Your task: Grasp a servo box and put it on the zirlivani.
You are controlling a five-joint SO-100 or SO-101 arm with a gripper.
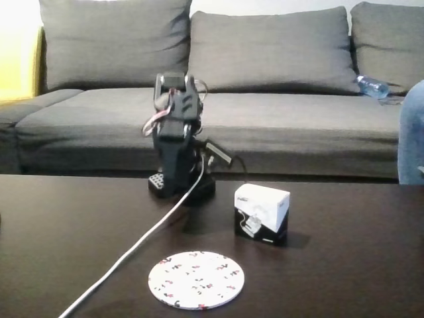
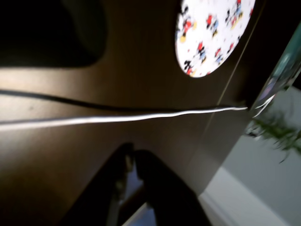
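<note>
Nothing is in my claw, its fingers nearly together, arm folded at base; servo box sits upright just beyond the zirlivani.

Obstacles, as we list them: a white cable running diagonally over the dark wooden tabletop, passing left of the flat round white speckled disc. The small white-and-black cardboard carton stands apart, bare tabletop between it and the disc.
</note>
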